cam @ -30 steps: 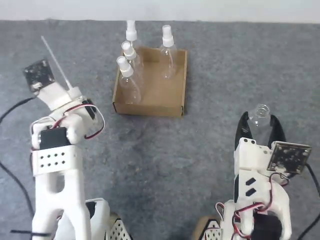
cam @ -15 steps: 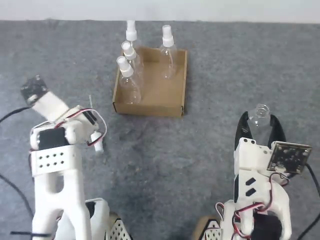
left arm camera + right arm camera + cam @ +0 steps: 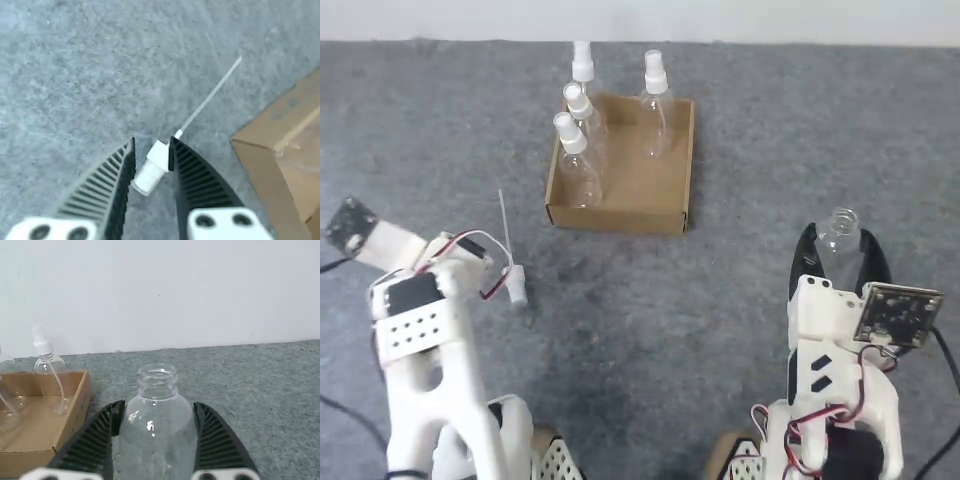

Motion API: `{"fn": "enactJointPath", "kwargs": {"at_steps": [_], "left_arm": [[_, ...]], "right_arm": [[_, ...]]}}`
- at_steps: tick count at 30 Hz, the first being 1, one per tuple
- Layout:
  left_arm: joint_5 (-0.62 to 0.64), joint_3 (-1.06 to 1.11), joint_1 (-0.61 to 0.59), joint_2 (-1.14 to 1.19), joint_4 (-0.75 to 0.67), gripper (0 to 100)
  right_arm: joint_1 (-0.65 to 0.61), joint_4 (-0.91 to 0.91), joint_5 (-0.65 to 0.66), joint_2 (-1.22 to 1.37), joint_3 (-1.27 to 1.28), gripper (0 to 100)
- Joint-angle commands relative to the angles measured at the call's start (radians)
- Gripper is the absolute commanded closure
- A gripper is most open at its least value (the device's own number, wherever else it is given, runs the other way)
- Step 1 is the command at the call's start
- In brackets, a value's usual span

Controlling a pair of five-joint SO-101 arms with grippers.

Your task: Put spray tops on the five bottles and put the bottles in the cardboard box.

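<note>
Left wrist view: left end effector [image 3: 151,142] hovers near a spray top [image 3: 151,169]; right wrist view: right end effector [image 3: 158,408] clamps an uncapped bottle [image 3: 157,390]

Bottles with spray tops [image 3: 578,165]: four, clear plastic, grouped at the box.
Open bottle [image 3: 841,232]: one, clear, with no top on its neck.
Loose spray top [image 3: 515,285]: one, white, with a long thin tube.
Cardboard box [image 3: 620,215]: one, shallow and brown.
Robot arms: two, white.
Grippers: two, the left gripper [image 3: 151,141] and the right gripper [image 3: 157,410].
</note>
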Motion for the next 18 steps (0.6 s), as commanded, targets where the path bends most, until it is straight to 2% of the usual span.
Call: {"fn": "enactJointPath", "kwargs": {"at_steps": [1, 11, 14, 18], "left_arm": [[0.014, -0.008, -0.006, -0.044, -0.025, 90], [0.009, -0.102, 0.017, -0.044, 0.11, 89], [0.009, -0.12, 0.057, -0.044, 0.138, 83], [0.006, -0.13, 0.078, -0.044, 0.133, 69]], "right_arm": [[-0.007, -0.03, -0.003, 0.001, 0.0, 96.5], [-0.007, -0.03, -0.003, 0.001, 0.0, 96.5], [-0.007, -0.03, -0.003, 0.001, 0.0, 96.5], [-0.007, -0.03, -0.003, 0.001, 0.0, 96.5]]}}
